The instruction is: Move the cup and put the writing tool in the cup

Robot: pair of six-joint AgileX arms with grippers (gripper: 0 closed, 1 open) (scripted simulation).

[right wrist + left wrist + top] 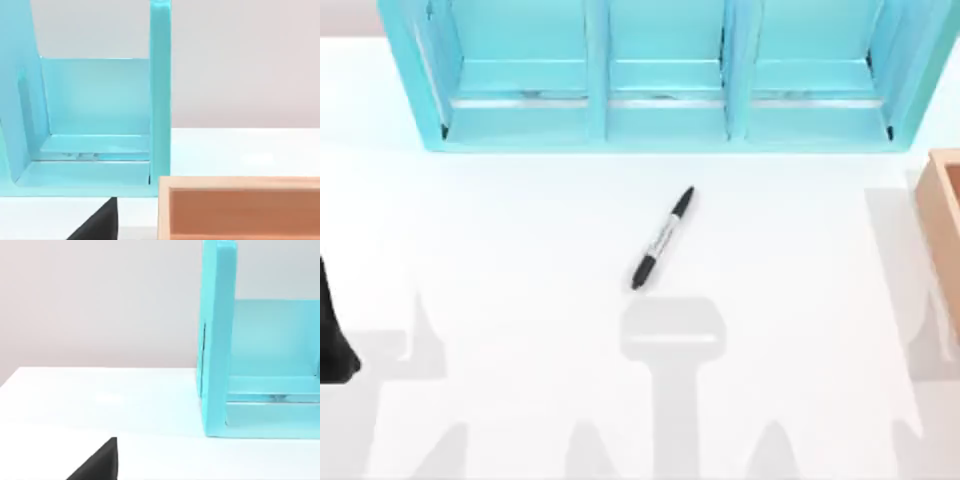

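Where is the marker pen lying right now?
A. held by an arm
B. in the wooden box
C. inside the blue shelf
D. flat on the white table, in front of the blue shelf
D: the marker pen lies flat on the white table, in front of the blue shelf, nothing touching it.

bright, even light | soft grey shadows on white table (520, 250) — slight blur

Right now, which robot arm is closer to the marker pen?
Left, probably, though it's close. My left arm is at the table's left edge, far left of the marker. My right arm faces the wooden box at the right edge, far on the marker's other side.
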